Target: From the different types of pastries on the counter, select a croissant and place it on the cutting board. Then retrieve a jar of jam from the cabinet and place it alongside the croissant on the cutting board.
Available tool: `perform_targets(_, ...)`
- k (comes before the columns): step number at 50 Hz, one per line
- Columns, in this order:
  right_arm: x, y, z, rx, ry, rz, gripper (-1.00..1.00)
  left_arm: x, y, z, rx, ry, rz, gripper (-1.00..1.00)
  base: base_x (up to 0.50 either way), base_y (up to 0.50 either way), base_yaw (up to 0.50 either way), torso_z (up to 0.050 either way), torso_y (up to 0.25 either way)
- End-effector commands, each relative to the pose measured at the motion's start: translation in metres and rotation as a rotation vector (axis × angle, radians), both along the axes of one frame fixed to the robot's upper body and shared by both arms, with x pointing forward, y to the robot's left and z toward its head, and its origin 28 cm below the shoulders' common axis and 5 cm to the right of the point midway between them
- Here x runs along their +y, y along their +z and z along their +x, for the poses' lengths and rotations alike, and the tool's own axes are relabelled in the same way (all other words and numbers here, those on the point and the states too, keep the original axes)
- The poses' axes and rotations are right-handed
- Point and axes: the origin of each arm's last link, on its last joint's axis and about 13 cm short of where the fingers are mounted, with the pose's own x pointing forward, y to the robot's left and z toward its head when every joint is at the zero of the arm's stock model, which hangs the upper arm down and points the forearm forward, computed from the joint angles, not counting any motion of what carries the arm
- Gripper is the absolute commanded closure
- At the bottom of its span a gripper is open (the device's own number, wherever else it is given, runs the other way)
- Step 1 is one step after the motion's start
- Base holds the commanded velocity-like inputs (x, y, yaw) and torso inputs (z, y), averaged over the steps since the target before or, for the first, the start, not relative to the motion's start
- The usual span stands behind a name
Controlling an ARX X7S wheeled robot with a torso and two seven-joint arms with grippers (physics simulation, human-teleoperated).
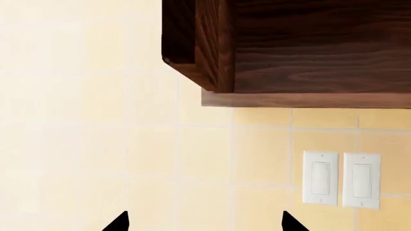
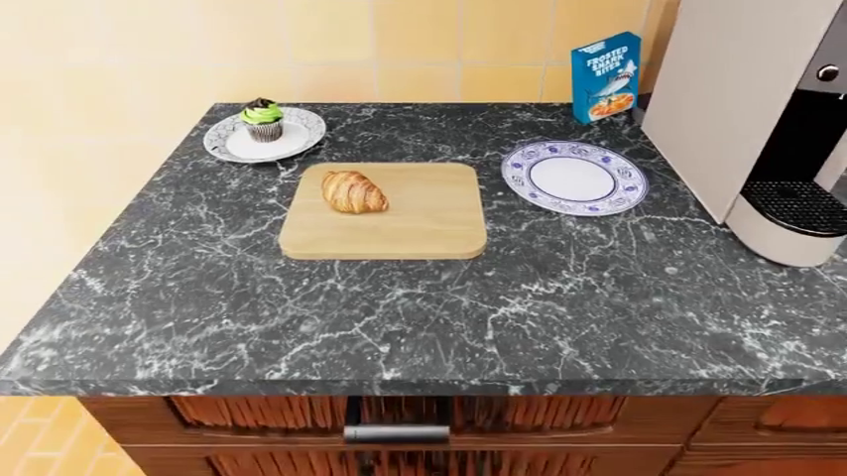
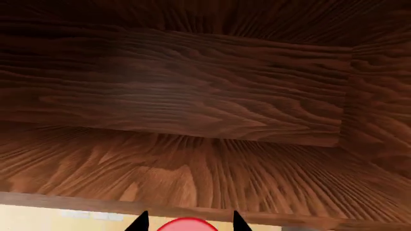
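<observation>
The golden-brown croissant (image 2: 353, 190) lies on the left half of the light wooden cutting board (image 2: 411, 228), in the middle of the dark marble counter (image 2: 397, 317). A green-frosted cupcake (image 2: 264, 119) stands on a small plate at the back left. Neither arm shows in the head view. In the right wrist view, the red lid of the jar of jam (image 3: 187, 226) sits between the fingers of my right gripper (image 3: 188, 222), in front of the cabinet's bare wooden inside (image 3: 192, 96). My left gripper (image 1: 204, 222) is open and faces the tiled wall below the dark cabinet (image 1: 289, 48).
A round blue-patterned plate (image 2: 523, 159) lies right of the board. A blue cereal box (image 2: 606, 76) stands at the back, beside a coffee machine (image 2: 768, 129) on the right. Two white wall switches (image 1: 340, 179) sit under the cabinet. A drawer handle (image 2: 396, 433) shows below the counter.
</observation>
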Motion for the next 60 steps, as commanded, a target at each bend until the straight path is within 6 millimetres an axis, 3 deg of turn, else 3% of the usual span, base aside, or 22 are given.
perform_targets(1, 0.013, -0.004, 0.008, -0.016, 0.030, -0.026, 1.00, 0.001, -0.006, 0.000, 0.007, 0.000, -0.008, -1.00, -0.50, 0.00, 0.00, 0.000, 0.000)
perform_targets(15, 0.013, 0.004, 0.003, -0.066, 0.183, -0.084, 1.00, -0.009, -0.015, 0.002, 0.020, -0.046, -0.020, -1.00, -0.22, 0.00, 0.00, 0.000, 0.000)
perform_targets(33, 0.007, 0.003, 0.003, -0.061, 0.210, -0.042, 1.00, -0.022, -0.025, 0.000, 0.024, -0.131, -0.036, -1.00, 0.01, 0.13, 0.00, 0.000, 0.000)
perform_targets(48, 0.007, 0.003, 0.003, -0.057, 0.187, -0.019, 1.00, -0.030, -0.030, 0.004, 0.042, -0.174, -0.018, -1.00, 0.16, 0.40, 0.00, 0.000, 0.000)
perform_targets(60, 0.007, 0.003, 0.003, -0.050, 0.160, -0.008, 1.00, -0.050, -0.028, 0.015, 0.057, -0.256, 0.036, -1.00, 0.30, 0.11, 0.00, 0.000, 0.000)
